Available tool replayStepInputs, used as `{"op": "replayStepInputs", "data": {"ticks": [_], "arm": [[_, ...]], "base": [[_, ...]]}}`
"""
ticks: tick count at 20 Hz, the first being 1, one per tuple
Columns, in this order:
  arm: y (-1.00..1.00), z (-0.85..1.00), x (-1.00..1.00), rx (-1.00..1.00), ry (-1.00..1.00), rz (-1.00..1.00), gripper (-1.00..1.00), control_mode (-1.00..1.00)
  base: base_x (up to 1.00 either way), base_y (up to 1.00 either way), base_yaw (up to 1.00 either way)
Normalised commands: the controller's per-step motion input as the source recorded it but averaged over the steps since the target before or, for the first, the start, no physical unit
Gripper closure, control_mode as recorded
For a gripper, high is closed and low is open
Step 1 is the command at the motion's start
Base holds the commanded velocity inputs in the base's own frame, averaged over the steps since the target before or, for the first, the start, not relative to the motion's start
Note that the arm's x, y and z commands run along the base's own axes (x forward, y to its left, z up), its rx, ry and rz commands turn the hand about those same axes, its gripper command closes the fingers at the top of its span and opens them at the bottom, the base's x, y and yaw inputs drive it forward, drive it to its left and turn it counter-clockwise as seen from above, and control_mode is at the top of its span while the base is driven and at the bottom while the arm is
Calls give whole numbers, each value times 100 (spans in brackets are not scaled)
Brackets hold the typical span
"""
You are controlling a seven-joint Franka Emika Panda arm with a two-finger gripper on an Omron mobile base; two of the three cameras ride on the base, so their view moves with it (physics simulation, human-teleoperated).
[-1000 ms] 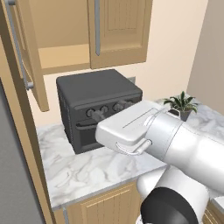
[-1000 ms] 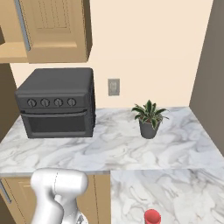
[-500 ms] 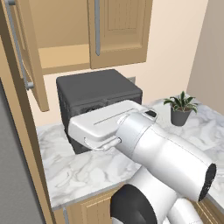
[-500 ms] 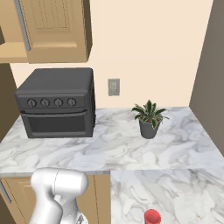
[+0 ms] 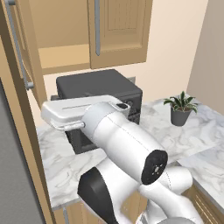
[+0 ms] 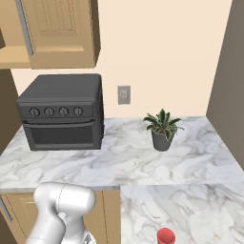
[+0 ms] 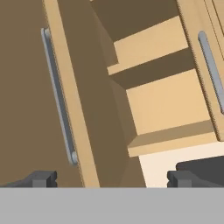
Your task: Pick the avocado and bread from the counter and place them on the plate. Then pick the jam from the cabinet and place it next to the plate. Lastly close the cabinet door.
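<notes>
The cabinet [image 7: 162,100] stands open, and its wooden shelf [image 5: 65,57] is bare. Its cabinet door [image 7: 26,100] is swung out to the left, with the long grey bar handle [image 7: 59,96] just above my left fingertip [image 7: 41,178]. My gripper [image 7: 111,179] is open and holds nothing, facing the gap between door and cabinet. In the left base view my arm [image 5: 118,140] reaches left across the oven toward the cabinet door [image 5: 17,113]. The avocado, bread, plate and jam are out of view.
A dark grey oven [image 6: 62,119] sits on the marble counter [image 6: 124,162] under the cabinet. A potted plant [image 6: 162,129] stands to its right. A second, closed cabinet door [image 6: 57,28] hangs beside the open one. A small red rounded object [image 6: 166,236] sits at the bottom edge.
My arm has swung left across the oven front, bringing the hand toward the open cabinet door. The right base view is unchanged except for a slight shift of my arm.
</notes>
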Motion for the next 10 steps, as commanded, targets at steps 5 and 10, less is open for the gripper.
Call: {"op": "replayStepInputs", "data": {"ticks": [5, 10], "arm": [[21, -9, 63, 0, 23, -2, -100, -100], [44, -36, 32, -1, 19, -1, -100, -100]], "base": [[0, 0, 0], [0, 0, 0]]}}
